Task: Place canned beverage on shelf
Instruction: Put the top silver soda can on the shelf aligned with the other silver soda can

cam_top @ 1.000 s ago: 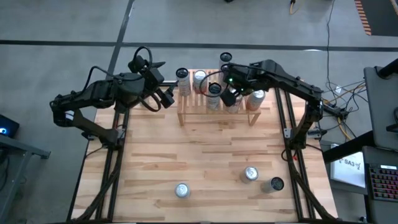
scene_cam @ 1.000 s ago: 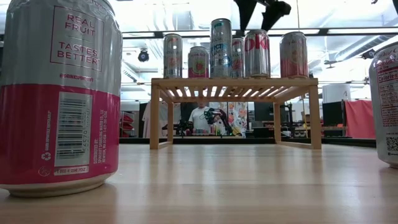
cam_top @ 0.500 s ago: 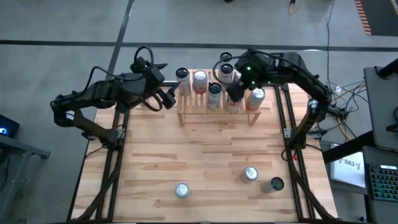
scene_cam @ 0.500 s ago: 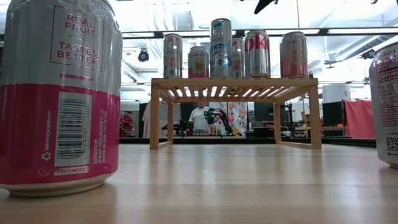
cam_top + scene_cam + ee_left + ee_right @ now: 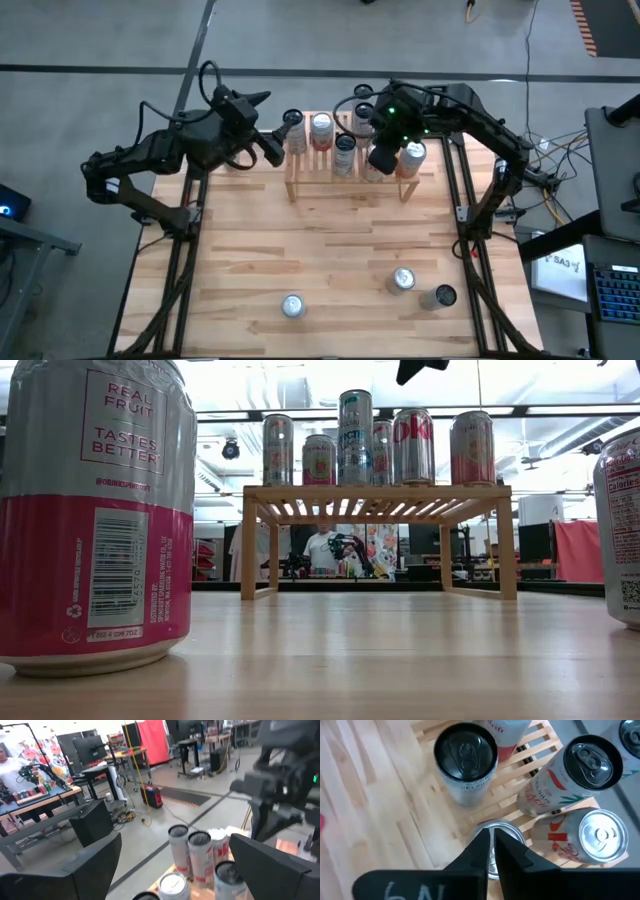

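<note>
Above the wooden shelf (image 5: 348,172), at the far edge of the worktop (image 5: 330,250), we see the right gripper (image 5: 490,842) with its fingers closed together and holding nothing. It hangs over the cans on the shelf (image 5: 372,452), directly above a silver can top (image 5: 496,847), and we cannot tell if they touch. The left gripper (image 5: 275,140) waits just beside the shelf's left end, fingers (image 5: 85,865) spread wide and empty. Three more cans (image 5: 403,280) stand at the worktop's near side, well apart from both.
</note>
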Available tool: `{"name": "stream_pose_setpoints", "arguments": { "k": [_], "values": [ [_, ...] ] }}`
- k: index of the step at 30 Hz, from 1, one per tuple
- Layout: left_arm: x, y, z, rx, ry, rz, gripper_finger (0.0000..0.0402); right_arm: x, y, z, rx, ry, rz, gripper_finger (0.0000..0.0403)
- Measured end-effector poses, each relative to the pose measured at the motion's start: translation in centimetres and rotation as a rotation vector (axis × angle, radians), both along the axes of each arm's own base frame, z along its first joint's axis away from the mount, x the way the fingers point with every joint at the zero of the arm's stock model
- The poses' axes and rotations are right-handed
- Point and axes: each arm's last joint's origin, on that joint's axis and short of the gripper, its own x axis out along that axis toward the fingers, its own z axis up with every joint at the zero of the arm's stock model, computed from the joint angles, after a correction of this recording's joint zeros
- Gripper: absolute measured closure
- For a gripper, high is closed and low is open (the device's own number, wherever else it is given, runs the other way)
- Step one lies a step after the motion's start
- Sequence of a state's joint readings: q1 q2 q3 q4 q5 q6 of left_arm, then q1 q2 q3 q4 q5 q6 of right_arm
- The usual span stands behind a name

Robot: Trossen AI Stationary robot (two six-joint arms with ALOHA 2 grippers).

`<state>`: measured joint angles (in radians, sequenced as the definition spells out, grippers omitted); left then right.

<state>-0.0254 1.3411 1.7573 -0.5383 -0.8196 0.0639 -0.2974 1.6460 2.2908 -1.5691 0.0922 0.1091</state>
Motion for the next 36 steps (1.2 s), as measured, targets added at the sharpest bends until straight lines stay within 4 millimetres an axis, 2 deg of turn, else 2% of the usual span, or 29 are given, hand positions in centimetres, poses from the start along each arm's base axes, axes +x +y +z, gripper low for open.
{"name": "stream_pose_setpoints", "arguments": {
  "k": [6, 13, 19, 25, 36],
  "values": [
    [0.0, 0.0, 0.4, -0.001, -0.05, 0.0, 0.0045, -0.4, -0.4, -0.5, -0.07, -0.01, 0.062, 0.0394],
    [0.1, 0.0, 0.7, -0.001, -0.08, 0.0, 0.0045, -3.2, -0.9, -1.4, -0.041, -0.138, 0.194, 0.0394],
    [0.1, 0.0, 0.7, -0.012, -0.093, 0.002, 0.0045, -3.9, -0.9, -3.6, -0.07, -0.21, 0.151, 0.0394],
    [0.2, 0.0, 0.7, -0.017, -0.096, 0.002, 0.0045, -3.8, -1.1, -5.8, -0.108, -0.175, 0.089, 0.0394],
    [1.0, 0.0, 0.2, -0.015, -0.076, 0.011, 0.0045, -4.1, -1.2, -6.7, -0.145, -0.095, 0.057, 0.0394]
  ]
}}
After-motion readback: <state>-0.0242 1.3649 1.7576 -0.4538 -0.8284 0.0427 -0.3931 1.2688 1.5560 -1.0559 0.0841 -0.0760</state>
